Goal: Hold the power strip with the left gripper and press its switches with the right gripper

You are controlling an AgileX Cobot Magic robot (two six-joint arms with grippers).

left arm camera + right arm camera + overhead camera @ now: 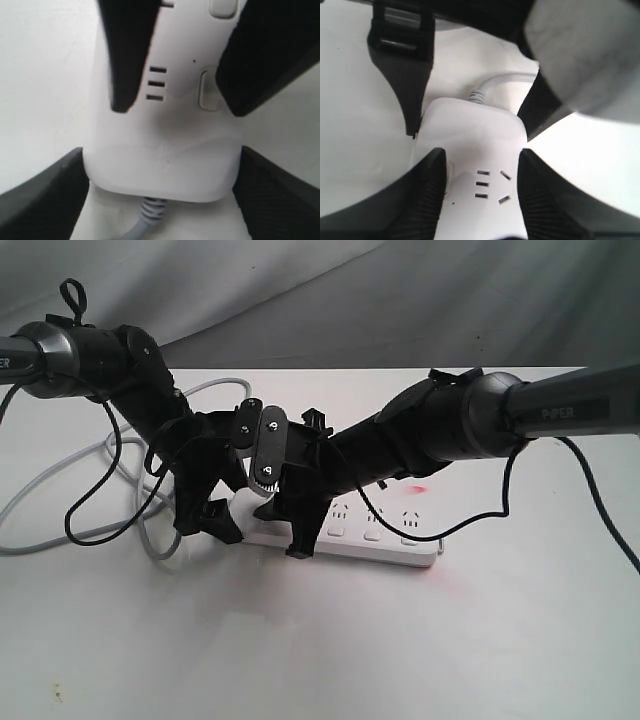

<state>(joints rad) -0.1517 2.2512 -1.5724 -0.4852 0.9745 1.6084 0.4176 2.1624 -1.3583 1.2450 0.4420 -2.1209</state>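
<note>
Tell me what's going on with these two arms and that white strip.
The left gripper clamps the cord end of the power strip on the table. The right gripper, fingers apart, is down over the socket nearest the cord, one finger at the edge of the nearest switch. Whether it is pressing cannot be told.

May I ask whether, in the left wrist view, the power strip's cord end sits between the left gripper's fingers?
Yes, the rounded cord end of the power strip lies between the fingers of the left gripper.
</note>
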